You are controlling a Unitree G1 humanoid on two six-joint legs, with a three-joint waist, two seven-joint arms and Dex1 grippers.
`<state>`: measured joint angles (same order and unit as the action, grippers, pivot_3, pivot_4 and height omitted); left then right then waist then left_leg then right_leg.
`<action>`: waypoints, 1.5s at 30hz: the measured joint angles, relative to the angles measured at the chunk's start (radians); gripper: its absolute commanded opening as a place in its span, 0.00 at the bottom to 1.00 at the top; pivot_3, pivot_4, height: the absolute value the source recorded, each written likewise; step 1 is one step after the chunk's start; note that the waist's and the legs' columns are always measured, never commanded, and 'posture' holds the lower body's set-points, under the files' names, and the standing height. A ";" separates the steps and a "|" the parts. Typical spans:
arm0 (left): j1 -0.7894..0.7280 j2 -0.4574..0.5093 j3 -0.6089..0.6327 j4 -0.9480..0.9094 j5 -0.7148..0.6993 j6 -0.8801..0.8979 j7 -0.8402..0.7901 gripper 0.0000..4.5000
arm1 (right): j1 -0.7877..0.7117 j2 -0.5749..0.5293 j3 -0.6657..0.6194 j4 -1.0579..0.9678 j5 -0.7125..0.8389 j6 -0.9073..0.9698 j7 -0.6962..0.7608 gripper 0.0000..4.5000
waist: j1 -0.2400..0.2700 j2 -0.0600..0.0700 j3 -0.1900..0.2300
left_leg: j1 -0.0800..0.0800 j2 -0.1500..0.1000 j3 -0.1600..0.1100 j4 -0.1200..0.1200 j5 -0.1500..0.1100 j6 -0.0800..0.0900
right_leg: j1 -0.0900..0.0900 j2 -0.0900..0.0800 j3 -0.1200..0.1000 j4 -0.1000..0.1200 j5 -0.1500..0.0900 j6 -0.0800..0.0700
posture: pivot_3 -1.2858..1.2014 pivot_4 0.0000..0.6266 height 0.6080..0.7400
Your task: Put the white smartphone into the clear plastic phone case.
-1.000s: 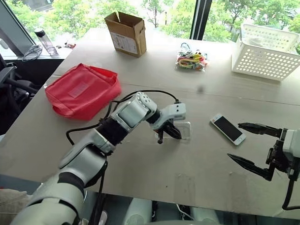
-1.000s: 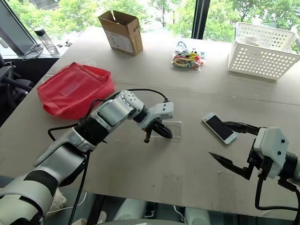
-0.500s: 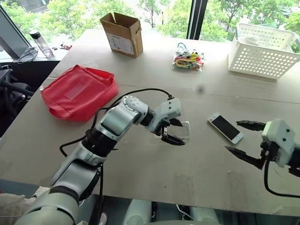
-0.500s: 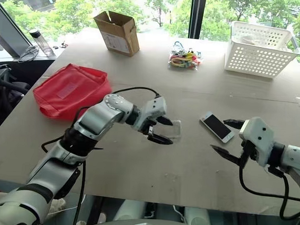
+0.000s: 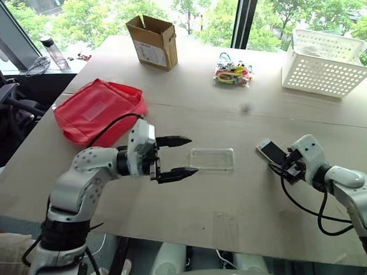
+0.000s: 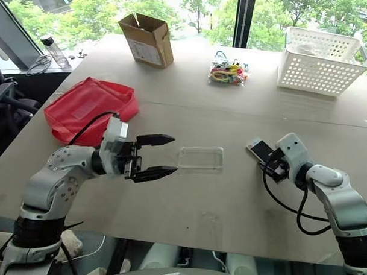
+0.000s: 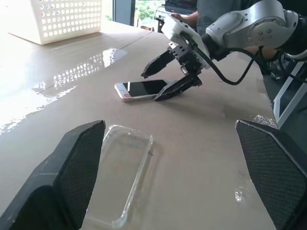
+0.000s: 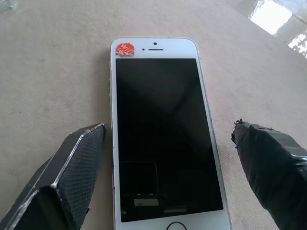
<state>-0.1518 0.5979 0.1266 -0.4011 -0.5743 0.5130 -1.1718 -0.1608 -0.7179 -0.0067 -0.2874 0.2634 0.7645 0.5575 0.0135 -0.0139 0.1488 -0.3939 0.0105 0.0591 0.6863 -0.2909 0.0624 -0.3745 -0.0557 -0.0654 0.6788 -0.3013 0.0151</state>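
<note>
Phone still flat on counter, right hand about to pinch.
Your right hand (image 8: 163, 182), wide open and empty, straddles the white smartphone (image 8: 160, 134) right of the counter's middle; close off-centre and it skids away. Left hand (image 5: 178, 156), open and empty, hangs beside the clear plastic phone case (image 5: 211, 159), mid-counter.

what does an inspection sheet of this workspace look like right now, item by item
surface: pale table, things spread apart on it
job's things: clear plastic phone case lies flat mid-table with nothing in it; white smartphone lies screen up, apart from the case, red sticker at one corner
clutter: red pouch, open cardboard box, bag of colourful items, white perforated basket
grippers: left gripper open, beside the case, holding nothing; right gripper open, fingers either side of the smartphone
cables: black cable looping along right arm
surroundings: windows with trees, bottle on ledge
</note>
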 measured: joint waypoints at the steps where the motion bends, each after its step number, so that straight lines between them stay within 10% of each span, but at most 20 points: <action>1: 0.028 0.004 0.015 -0.016 -0.013 -0.010 0.002 0.98 | -0.013 0.001 0.003 0.005 0.003 0.026 0.003 1.00 | -0.001 0.000 0.000 | 0.001 0.000 0.000 0.000 0.000 0.000 | 0.001 0.000 0.000 0.000 0.000 0.000 | 0.52 0.24 1.00; 4: 0.070 0.026 0.030 -0.024 -0.019 -0.040 -0.004 0.98 | -0.032 0.002 0.002 0.014 0.017 0.075 0.007 1.00 | 0.000 0.000 -0.001 | 0.005 0.000 0.000 -0.001 0.000 0.000 | 0.004 0.000 0.000 0.000 0.000 0.000 | 0.52 0.24 1.00; 9: 0.104 0.074 0.035 -0.022 -0.027 -0.065 -0.022 0.99 | -0.045 -0.030 0.019 0.029 0.032 0.094 0.056 0.60 | 0.003 -0.001 -0.001 | 0.009 0.000 0.000 -0.003 0.000 0.000 | 0.008 -0.001 0.000 -0.001 0.000 -0.001 | 0.52 0.24 1.00; 21: 0.169 0.091 0.075 -0.020 -0.089 -0.063 0.023 0.99 | -0.057 0.020 0.013 0.037 0.067 -0.054 0.162 0.60 | -0.016 0.002 0.001 | 0.008 0.000 0.000 -0.006 -0.001 0.000 | 0.005 -0.002 0.000 -0.002 0.000 -0.001 | 0.52 0.24 1.00; 45: 0.308 0.149 0.140 0.056 -0.018 -0.202 0.039 0.99 | -0.508 0.080 0.509 0.215 -0.182 -0.274 0.540 0.60 | -0.027 0.003 0.002 | -0.003 0.000 -0.001 -0.010 0.000 0.000 | -0.004 -0.003 -0.002 -0.008 0.000 -0.001 | 0.52 0.24 1.00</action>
<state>0.1562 0.7465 0.2668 -0.3449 -0.5922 0.3114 -1.1327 -0.6689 -0.6381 0.5022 -0.0722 0.0816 0.4905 1.0979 -0.0136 -0.0110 0.1511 -0.3969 0.0101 0.0582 0.6763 -0.2914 0.0626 -0.3782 -0.0584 -0.0676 0.6707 -0.3014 0.0146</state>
